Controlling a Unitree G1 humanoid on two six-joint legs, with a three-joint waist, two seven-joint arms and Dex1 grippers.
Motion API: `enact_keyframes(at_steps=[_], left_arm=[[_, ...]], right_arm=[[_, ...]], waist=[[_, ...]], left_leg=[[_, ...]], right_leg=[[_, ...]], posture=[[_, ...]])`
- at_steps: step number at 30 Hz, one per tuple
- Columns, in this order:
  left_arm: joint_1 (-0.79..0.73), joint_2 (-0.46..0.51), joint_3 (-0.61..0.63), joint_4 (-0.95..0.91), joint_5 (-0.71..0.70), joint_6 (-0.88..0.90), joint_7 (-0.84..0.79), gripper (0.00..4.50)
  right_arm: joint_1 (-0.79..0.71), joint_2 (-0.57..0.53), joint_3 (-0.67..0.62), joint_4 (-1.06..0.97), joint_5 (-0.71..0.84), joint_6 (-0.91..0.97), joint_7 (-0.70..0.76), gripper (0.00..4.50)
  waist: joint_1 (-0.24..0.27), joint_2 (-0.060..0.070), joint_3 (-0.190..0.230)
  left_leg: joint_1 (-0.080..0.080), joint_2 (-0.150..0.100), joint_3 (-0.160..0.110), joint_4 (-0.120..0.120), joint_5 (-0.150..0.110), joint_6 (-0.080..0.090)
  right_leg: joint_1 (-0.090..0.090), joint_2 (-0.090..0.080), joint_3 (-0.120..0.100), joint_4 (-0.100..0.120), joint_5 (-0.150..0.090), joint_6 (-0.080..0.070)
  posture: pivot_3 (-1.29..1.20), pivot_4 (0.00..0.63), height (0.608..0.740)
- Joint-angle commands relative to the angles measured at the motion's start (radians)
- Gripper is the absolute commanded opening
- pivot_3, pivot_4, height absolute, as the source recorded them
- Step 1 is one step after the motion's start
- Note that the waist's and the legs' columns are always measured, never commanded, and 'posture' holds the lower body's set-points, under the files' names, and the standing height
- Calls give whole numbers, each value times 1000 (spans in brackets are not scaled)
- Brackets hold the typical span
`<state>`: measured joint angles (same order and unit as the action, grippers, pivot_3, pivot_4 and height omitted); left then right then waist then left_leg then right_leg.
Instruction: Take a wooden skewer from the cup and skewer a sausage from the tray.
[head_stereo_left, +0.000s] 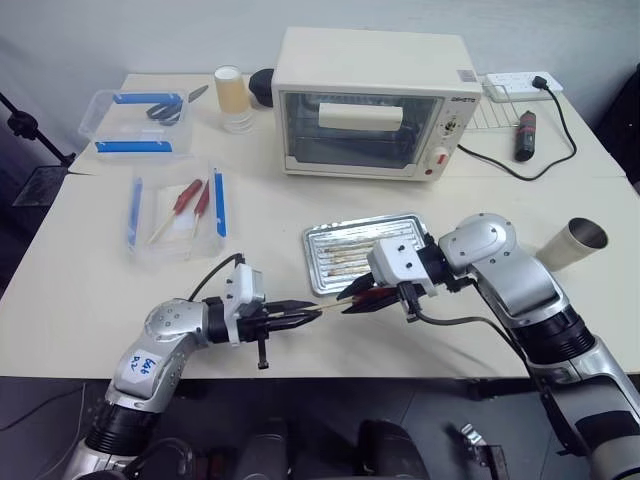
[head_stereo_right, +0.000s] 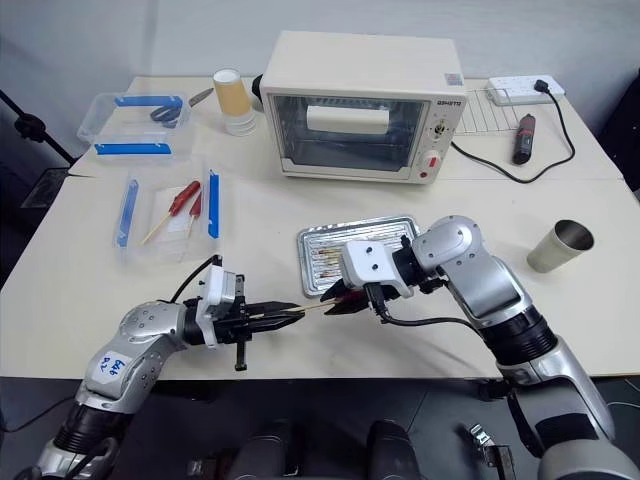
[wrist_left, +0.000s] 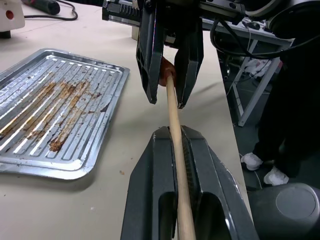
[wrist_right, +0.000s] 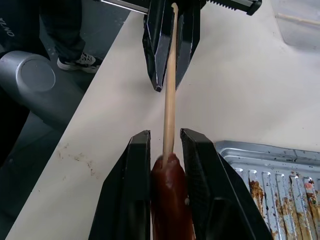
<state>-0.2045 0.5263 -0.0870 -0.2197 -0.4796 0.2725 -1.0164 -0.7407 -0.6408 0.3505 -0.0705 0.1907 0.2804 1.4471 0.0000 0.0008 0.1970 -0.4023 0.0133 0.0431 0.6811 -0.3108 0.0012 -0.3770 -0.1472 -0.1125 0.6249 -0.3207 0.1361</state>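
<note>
left gripper clamps wooden skewer | right gripper grips sausage | skewer tip in sausage end

I'm seeing even, diffuse overhead light on the worktop; shadows soft and short; mild glare on the tray ribs and the oven glass; head views sharp; wrist views soften on the nearest fingers; floor dim.

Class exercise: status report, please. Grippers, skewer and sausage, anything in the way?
Left gripper shut on wooden skewer. Right gripper shut on sausage. Skewer tip at sausage end. Nothing between them.
</note>
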Motion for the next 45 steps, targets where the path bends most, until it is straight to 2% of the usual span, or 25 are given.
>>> enact_keyframes(at_steps=[1,3,7,16,31,36,42,43,45], left_arm=[[14,5,4,-40,-6,-7,-5,0],[14,3,6,-40,-6,-9,-3,0],[13,-1,6,-40,-8,-9,1,0],[-12,-18,-10,-39,-6,6,15,0],[-125,-80,-111,-17,62,79,35,0],[-124,-84,-102,-19,67,93,32,0],[-72,-40,-59,-41,62,103,28,0],[-64,-32,-51,-44,61,104,27,0],[-49,-17,-38,-46,59,105,26,0]], right_arm=[[-13,-24,-19,10,-12,-32,-2,915],[-13,-31,-18,16,-12,-38,6,915],[-12,-29,-21,20,-7,-50,7,186],[-8,-22,-14,-6,7,-41,16,186],[-32,20,27,-40,-7,23,13,186],[-32,32,28,-28,-25,22,13,186],[0,56,1,-16,-2,80,-16,186],[4,63,-6,-13,1,81,-21,780],[15,69,-14,0,0,60,-26,1276]], waist=[[0,0,0],[0,0,0],[-1,0,0],[0,0,0],[1,0,0],[0,0,0],[0,0,0],[0,0,0],[-1,0,0]], left_leg=[[0,0,0,0,0,0],[0,0,0,0,0,0],[0,0,0,0,0,0],[0,0,0,0,0,0],[0,0,0,0,0,0],[0,0,0,1,0,0],[0,0,0,1,0,0],[0,0,0,1,0,0],[0,0,0,1,0,0]], right_leg=[[0,0,0,0,0,0],[0,0,0,0,0,0],[0,0,0,0,0,0],[0,0,0,0,0,0],[0,0,0,0,0,0],[0,0,0,0,0,0],[0,0,0,0,0,0],[0,0,0,0,0,0],[0,0,0,1,0,0]], posture=[[0,150,740],[0,150,740],[0,150,740],[0,150,740],[0,150,740],[0,150,740],[0,150,740],[0,150,740],[0,150,740]])
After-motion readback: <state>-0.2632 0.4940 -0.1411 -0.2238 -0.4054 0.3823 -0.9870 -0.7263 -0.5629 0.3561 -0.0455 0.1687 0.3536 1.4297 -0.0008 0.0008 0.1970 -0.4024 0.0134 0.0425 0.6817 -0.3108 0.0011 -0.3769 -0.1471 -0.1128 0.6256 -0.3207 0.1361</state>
